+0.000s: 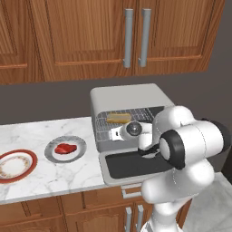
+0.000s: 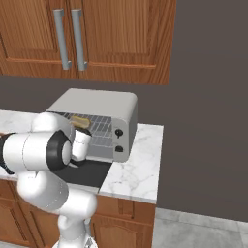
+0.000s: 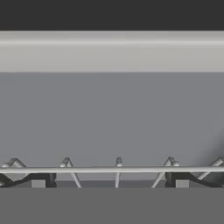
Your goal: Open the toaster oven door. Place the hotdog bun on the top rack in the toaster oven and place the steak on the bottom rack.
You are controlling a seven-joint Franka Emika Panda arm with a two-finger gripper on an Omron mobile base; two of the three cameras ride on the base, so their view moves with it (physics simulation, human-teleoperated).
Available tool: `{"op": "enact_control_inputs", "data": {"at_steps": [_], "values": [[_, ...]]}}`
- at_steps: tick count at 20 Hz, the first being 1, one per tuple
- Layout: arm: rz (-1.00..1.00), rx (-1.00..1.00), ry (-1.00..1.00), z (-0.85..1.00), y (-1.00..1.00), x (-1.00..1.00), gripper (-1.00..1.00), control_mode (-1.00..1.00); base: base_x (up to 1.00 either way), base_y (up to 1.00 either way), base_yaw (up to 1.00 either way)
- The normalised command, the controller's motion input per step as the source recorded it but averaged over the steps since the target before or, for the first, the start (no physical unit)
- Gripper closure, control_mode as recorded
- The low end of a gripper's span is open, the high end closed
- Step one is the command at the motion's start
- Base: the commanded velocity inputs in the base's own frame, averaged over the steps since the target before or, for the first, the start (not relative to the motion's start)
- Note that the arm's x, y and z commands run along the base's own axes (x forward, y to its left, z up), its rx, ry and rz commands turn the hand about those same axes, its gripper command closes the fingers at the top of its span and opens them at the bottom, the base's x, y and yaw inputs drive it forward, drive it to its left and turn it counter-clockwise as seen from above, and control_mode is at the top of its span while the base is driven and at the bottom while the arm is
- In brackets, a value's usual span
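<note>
Toaster oven (image 1: 124, 97) on the marble counter (image 1: 41, 131) in the left base view, its door (image 1: 131, 165) folded down flat. Hotdog bun (image 1: 118, 118) lying on the top rack (image 1: 136, 113); steak (image 1: 65, 148) on a grey plate (image 1: 79, 152) well to the left, beside a red-rimmed plate (image 1: 16, 165). The robot's wrist hides the oven mouth.

Right base view: bun (image 2: 81, 121) on the upper grid (image 2: 99, 125), bottom rack (image 2: 101, 141) beneath it, dark knob (image 2: 118, 132) on the front panel.

Hand view: gripper (image 3: 110, 183) close to a rack bar (image 3: 112, 169), seemingly the front edge; fingertips (image 3: 38, 182) spread wide apart, pinching nothing.
</note>
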Motion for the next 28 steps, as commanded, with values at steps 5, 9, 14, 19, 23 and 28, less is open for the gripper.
{"op": "enact_control_inputs", "data": {"at_steps": [5,9,14,19,23,28], "values": [[0.0,0.01,0.29,-0.2,0.08,-0.59,-1.0,-1.0,0.0,0.0,0.0],[0.0,0.0,0.25,-0.03,0.14,-0.7,-1.0,-1.0,0.0,0.0,0.0],[0.0,0.0,0.23,-0.01,0.15,-0.78,-1.0,-1.0,0.0,0.0,0.0],[0.0,0.0,0.25,0.0,0.16,-0.77,-1.0,-1.0,0.0,0.0,0.0],[0.0,-0.02,0.11,0.02,0.03,-0.21,-1.0,-1.0,0.0,0.0,0.0],[0.0,-0.09,-0.08,0.2,-0.02,0.5,-1.0,-1.0,0.0,0.0,0.0]]}}
